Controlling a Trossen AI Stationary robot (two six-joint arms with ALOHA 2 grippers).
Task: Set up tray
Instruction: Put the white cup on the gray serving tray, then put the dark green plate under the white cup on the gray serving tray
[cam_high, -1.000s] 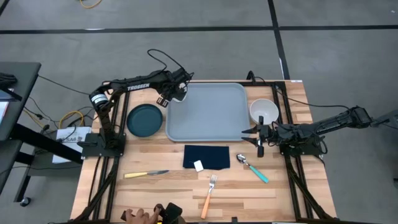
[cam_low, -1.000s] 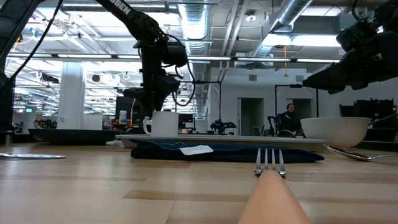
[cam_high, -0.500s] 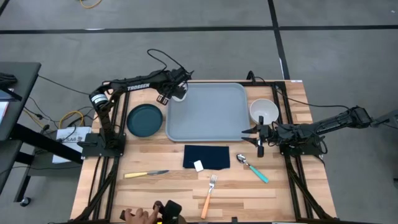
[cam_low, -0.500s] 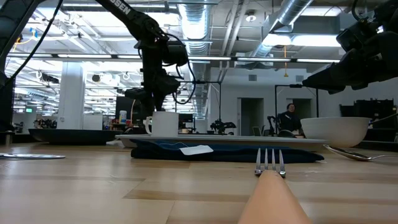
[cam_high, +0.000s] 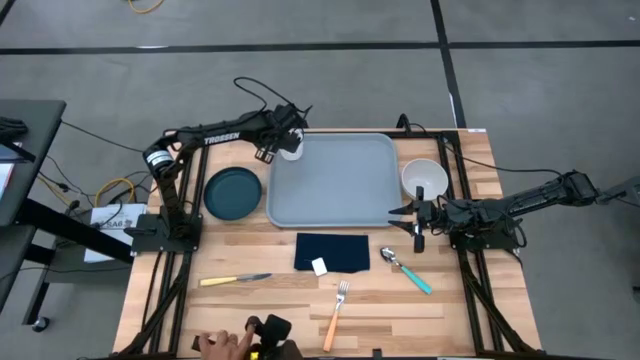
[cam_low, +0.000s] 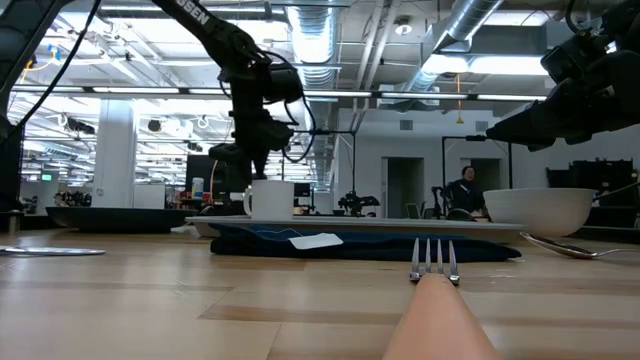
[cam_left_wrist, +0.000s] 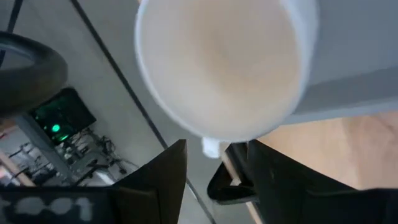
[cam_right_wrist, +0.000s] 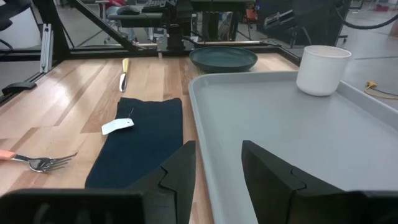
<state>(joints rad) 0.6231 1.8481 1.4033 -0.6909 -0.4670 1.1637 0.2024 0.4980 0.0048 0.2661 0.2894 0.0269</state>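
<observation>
The light blue-grey tray (cam_high: 335, 180) lies at the table's far middle and fills the right half of the right wrist view (cam_right_wrist: 267, 143). A white mug (cam_high: 291, 150) stands upright on the tray's far left corner (cam_right_wrist: 322, 70) (cam_low: 272, 198). My left gripper (cam_high: 277, 144) reaches it from the far left and is open, with the mug's handle (cam_left_wrist: 212, 148) between its fingertips (cam_left_wrist: 217, 144). My right gripper (cam_high: 403, 218) waits open just above the tray's near right rim (cam_right_wrist: 219, 149). My left gripper comes at the mug's handle (cam_left_wrist: 212, 148) slanting down from the far left, one finger on each side of it. A gap shows beside one finger (cam_left_wrist: 168, 174). Whether the other finger touches the handle, I cannot tell.
A dark round plate (cam_high: 233, 192) sits left of the tray and a white bowl (cam_high: 424, 180) to its right. The navy napkin (cam_high: 333, 252), spoon (cam_high: 408, 270), fork (cam_high: 336, 310) and knife (cam_high: 235, 281) lie nearer. A person's hand (cam_high: 225, 345) shows at the near edge.
The mug has shifted a little toward the table's right on the tray, still upright. My left gripper has drawn slightly toward the far edge, so more of the mug shows from above. The hand at the near edge has moved.
</observation>
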